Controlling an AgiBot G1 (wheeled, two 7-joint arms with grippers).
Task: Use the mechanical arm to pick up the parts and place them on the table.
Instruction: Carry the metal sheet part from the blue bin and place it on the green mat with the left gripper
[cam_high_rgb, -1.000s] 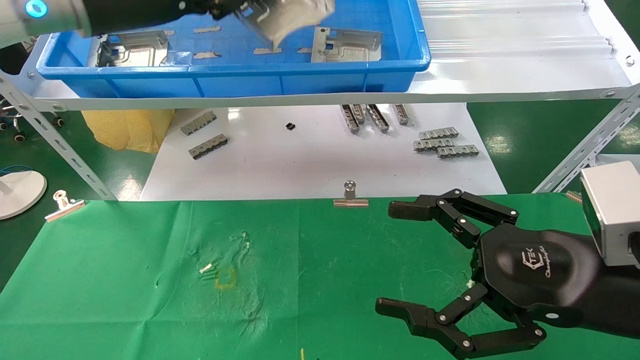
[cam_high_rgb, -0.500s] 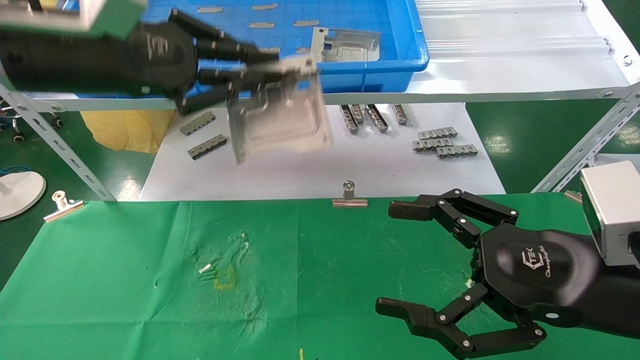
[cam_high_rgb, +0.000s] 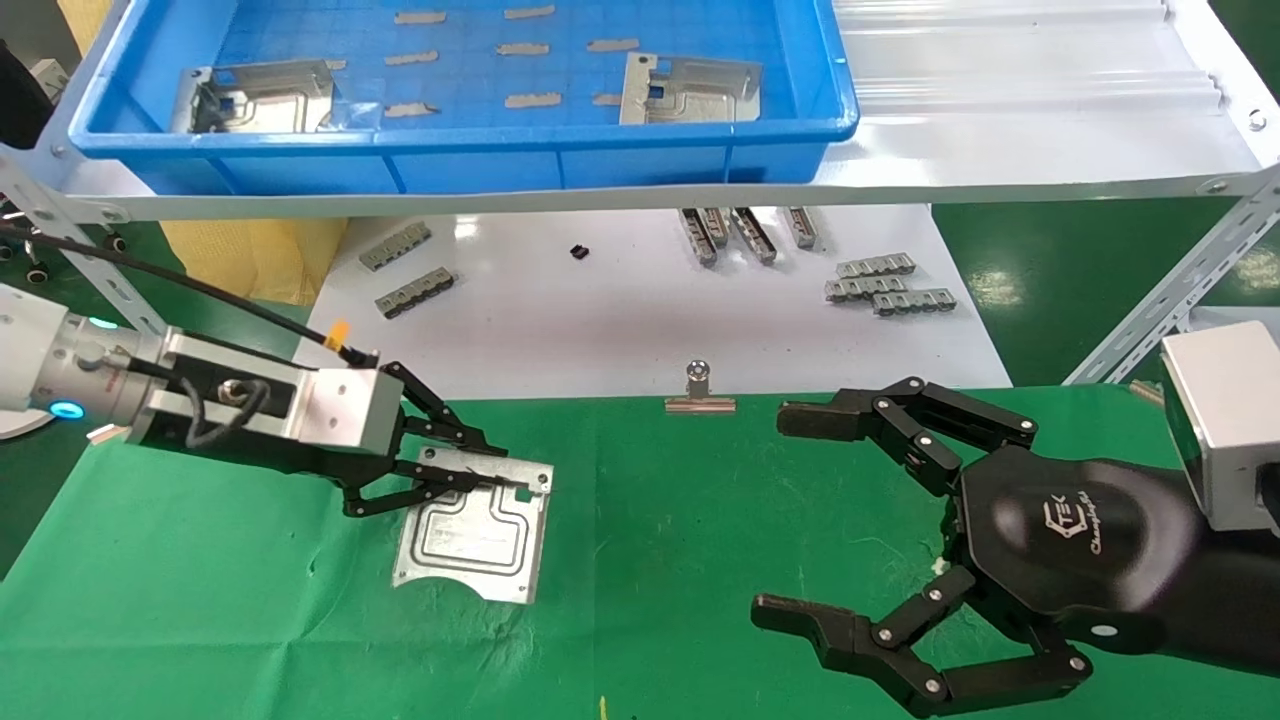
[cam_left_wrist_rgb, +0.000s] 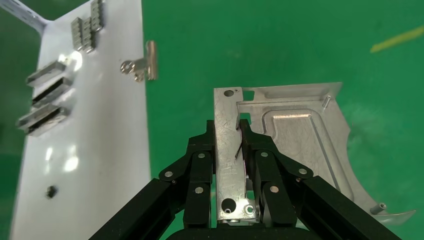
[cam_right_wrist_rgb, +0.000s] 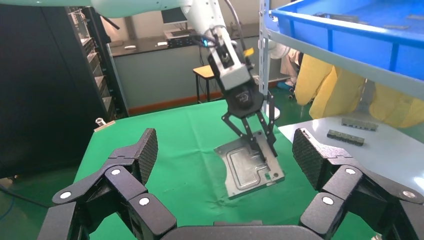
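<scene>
In the head view, the left gripper (cam_high_rgb: 470, 465), seen over the blue bin (cam_high_rgb: 450, 160) 1 second ago and mid-air with the part half a second ago, has been brought down over the green table (cam_high_rgb: 200, 580). The part (cam_high_rgb: 475, 530) is pinched by its far rim, its near edge still above the cloth. 2 more parts (cam_high_rgb: 690, 88) remain in the bin.

In the left wrist view, the jaws are seen pressed onto the plate's (cam_left_wrist_rgb: 295, 140) rim.

In the right wrist view, the right gripper (cam_right_wrist_rgb: 225, 165) is parked, jaws spread wide.

Release is judged next.
</scene>
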